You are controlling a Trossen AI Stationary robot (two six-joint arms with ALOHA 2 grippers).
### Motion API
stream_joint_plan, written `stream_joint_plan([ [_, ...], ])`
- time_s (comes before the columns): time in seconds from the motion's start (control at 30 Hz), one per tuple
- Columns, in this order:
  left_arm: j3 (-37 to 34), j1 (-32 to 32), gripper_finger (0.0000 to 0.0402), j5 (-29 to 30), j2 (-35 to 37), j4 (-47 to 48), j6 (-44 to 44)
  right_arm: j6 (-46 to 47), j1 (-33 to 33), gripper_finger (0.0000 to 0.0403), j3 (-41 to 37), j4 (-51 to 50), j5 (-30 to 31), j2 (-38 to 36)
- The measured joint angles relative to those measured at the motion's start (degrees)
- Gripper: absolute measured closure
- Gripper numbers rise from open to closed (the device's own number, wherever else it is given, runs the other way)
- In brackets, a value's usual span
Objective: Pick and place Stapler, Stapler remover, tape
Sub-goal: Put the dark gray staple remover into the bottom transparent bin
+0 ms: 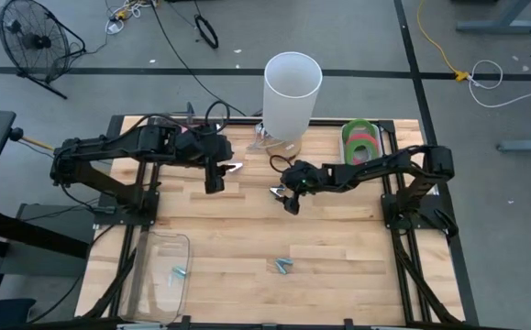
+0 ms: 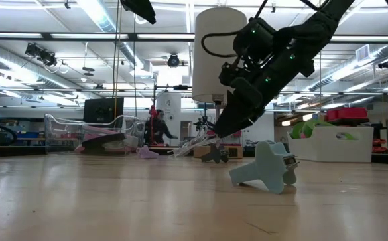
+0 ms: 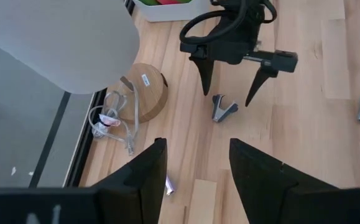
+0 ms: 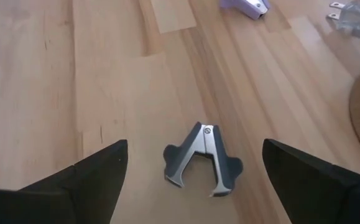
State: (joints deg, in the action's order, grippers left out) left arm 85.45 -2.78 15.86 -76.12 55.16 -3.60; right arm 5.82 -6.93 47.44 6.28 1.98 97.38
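Stapler remover point(image 4: 202, 161), small, light and stiff, lies between the spread fingers of the right gripper point(image 4: 195, 180); its curved plastic wings look the best hold.

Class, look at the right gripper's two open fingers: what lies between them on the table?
A dark staple remover lies on bare wood between the right gripper's fingers, untouched; right wrist view shows it.

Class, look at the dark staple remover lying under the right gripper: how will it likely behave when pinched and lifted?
The staple remover is small, so probably light. Its hinged metal jaws may squeeze shut under a pinch. Lying flat on the wooden table, it should not roll, but might skid. The right gripper stands open around it.
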Motion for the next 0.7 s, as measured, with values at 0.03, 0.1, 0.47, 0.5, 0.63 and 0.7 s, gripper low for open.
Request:
stream_joint_plan([
  [0.03, 0.0, 0.0, 0.0225, 0.0, 0.0, 0.0, 0.0, 0.5, -0.1, 0.0032, 0.0, 0.1, 0.0, 0.1],
  [0.1, 0.0, 0.0, 0.0225, 0.0, 0.0, 0.0, 0.0, 1.1, -0.5, 0.0032, 0.0, 0.2, 0.1, 0.1],
  [0.47, 0.0, 0.0, 0.0225, 1.4, 0.0, 0.0, 0.1, 2.6, -2.0, 0.0032, 0.0, 1.6, 0.1, -0.4],
  [0.5, 0.0, 0.0, 0.0225, 1.5, 0.0, 0.0, 0.1, 2.1, -1.8, 0.0032, 0.0, 2.1, 0.1, -0.4],
  [0.63, 0.0, 0.0, 0.0225, 2.1, 0.0, 0.0, 0.0, 0.6, -1.5, 0.0032, 0.0, 3.9, 0.0, -0.4],
  [0.7, 0.0, 0.0, 0.0225, 2.1, 0.0, 0.0, 0.0, 0.6, -1.5, 0.0032, 0.0, 5.0, 0.0, -0.4],
])
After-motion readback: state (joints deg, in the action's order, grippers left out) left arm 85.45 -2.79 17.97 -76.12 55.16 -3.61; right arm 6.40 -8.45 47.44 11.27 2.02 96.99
